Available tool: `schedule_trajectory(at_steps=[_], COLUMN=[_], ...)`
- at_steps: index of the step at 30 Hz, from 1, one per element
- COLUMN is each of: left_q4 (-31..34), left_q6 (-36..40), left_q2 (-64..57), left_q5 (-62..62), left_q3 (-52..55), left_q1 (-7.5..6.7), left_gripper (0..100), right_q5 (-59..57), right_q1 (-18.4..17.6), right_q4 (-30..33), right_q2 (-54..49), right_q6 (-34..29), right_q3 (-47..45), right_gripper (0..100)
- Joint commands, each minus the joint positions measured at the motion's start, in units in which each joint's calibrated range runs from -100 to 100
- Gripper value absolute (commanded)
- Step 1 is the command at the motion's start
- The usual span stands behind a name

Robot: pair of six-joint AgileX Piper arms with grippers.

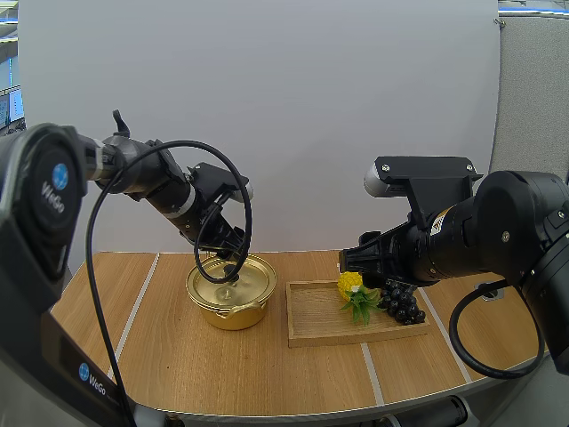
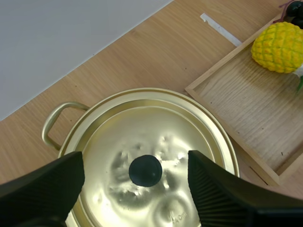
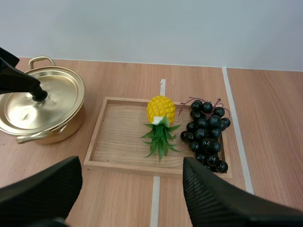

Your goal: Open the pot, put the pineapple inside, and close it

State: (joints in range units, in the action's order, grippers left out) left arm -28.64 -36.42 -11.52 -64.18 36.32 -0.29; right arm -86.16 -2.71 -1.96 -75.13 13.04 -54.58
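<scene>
Left jaws spread astride lid knob point(image 2: 145, 170) (lid point(image 2: 142, 135) on pot point(image 2: 53, 119)).

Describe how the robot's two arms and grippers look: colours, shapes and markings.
Both arms are black with rounded joints. The left arm carries round blue badges with white lettering and a silver wrist ring; the right arm has a small pale label. The left gripper and right gripper each have two black, wedge-shaped fingers, ribbed inside.

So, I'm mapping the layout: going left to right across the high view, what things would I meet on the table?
pot → pineapple → grapes
</scene>
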Motion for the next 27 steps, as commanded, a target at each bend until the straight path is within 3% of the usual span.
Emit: schedule_trajectory(at_steps=[1, 27], left_q4=[-1.6, -2.98], left_q6=[-1.19, -2.45], left_q2=[7.16, 15.18], left_q5=[0.74, -0.14], left_q3=[-2.71, -3.89], left_q1=[-0.17, -0.17], left_gripper=[100, 100], right_q5=[0.08, 0.08], right_q1=[0.18, 0.18], right_q4=[1.26, 1.39], right_q2=[0.06, 0.06], right_q6=[0.73, 0.73], right_q3=[0.36, 0.36], right_gripper=[100, 100])
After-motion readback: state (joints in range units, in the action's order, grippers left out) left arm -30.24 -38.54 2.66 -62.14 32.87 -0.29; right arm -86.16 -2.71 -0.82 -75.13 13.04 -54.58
